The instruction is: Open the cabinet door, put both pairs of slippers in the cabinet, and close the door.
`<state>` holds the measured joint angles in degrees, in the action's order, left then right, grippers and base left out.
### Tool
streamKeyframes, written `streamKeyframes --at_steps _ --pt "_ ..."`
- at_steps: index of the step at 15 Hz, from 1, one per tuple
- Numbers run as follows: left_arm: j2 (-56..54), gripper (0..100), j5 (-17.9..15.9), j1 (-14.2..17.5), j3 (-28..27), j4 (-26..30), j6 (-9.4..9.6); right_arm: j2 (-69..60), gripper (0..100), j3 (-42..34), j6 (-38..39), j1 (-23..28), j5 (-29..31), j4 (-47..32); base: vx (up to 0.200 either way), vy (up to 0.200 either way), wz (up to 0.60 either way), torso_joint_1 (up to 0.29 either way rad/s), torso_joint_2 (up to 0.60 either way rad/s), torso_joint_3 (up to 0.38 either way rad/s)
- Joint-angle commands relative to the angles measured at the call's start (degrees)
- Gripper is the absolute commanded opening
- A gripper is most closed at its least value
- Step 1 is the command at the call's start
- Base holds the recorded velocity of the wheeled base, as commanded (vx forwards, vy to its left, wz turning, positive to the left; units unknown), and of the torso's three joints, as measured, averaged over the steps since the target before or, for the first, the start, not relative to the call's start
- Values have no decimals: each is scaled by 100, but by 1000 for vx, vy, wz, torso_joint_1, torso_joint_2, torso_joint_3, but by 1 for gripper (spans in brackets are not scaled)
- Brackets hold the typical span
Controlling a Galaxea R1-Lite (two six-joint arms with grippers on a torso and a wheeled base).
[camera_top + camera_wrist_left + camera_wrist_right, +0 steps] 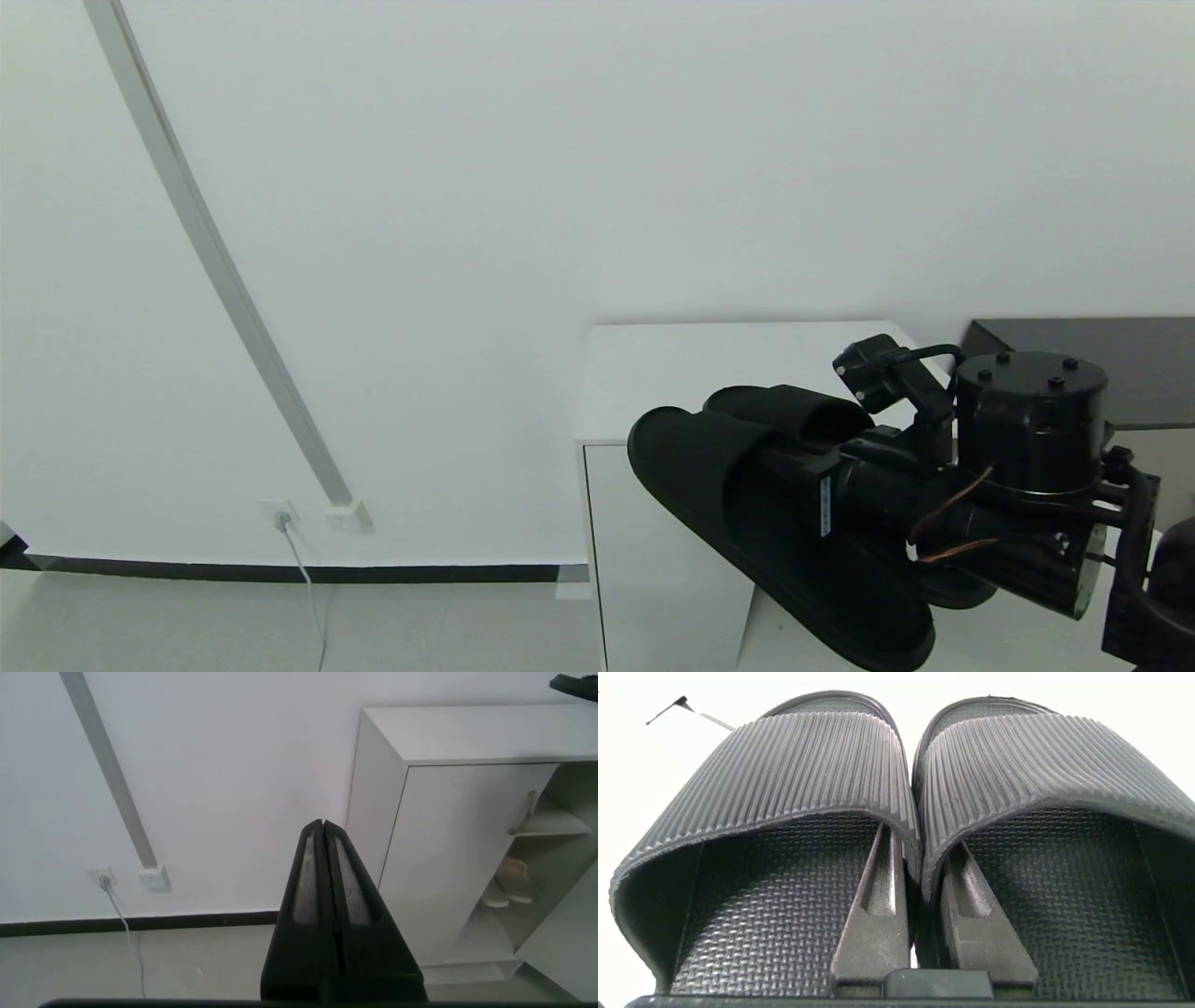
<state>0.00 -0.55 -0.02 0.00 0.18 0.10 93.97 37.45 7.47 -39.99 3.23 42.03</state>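
White cabinet (pixel 728 359) behind, right fingers (pixel 873 915) pinch black slippers (pixel 709 467), left fingers (pixel 308 887) pressed together; wrist label (pixel 825 506) unreadable.

A grey conduit strip (pixel 215 252) slants down the white wall (pixel 560 168). Below, dark skirting (pixel 280 571) meets a pale floor (pixel 187 625).

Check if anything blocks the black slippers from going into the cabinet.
Nothing visible does. The right gripper holds the black slippers near the open cabinet; a pale pair sits inside, under a shelf that looks bare.
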Motion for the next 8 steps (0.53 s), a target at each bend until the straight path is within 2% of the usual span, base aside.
streamKeyframes --at_steps 1,8 --pt "9 0 2 2 0 -1 -1 -27 0 -1 0 -18 11 -2 0 0 0 0 0 0" --pt "0 0 2 2 0 -1 -1 17 0 -1 9 -18 11 -2 0 0 0 0 0 0"
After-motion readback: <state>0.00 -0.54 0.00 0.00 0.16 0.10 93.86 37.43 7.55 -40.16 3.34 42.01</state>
